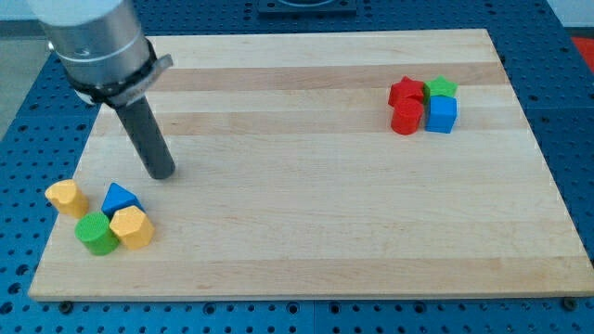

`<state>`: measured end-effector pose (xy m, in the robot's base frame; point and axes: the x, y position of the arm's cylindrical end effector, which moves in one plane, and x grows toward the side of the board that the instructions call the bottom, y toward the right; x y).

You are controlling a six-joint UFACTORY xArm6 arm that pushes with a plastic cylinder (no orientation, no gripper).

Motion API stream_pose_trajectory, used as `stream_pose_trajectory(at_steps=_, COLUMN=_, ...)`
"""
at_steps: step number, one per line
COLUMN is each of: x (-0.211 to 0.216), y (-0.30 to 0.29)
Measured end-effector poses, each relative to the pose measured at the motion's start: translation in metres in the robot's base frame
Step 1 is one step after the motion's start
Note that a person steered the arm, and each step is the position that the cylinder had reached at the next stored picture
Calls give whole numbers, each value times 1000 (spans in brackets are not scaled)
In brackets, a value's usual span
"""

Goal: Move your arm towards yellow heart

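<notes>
My tip [162, 173] touches no block and holds nothing. Yellow heart [66, 197], shape only roughly legible, lies at its 8 o'clock; blue triangle [119, 198] sits nearer, about 7 o'clock.

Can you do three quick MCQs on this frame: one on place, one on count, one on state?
1. Where is my tip?
A. above and right of the lower-left cluster
B. beside the red blocks
C. at the board's bottom right

2. How many blocks are on the board?
A. six
B. eight
C. ten

3. Is my tip touching a block?
A. yes, the green one
B. yes, a yellow one
C. no, it stands apart

Key: A, it sits just above the blue block, up and right of the yellow heart. B, four at lower left, four at upper right. C, bare wood shows between my tip and the nearest block.
</notes>
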<state>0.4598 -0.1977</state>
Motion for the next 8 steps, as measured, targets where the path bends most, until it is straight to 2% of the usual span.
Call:
stream_pose_trajectory(at_steps=1, x=-16, y=-73)
stream_pose_trajectory(at_steps=2, x=-18, y=-106)
stream_pose_trajectory(at_steps=8, x=10, y=-107)
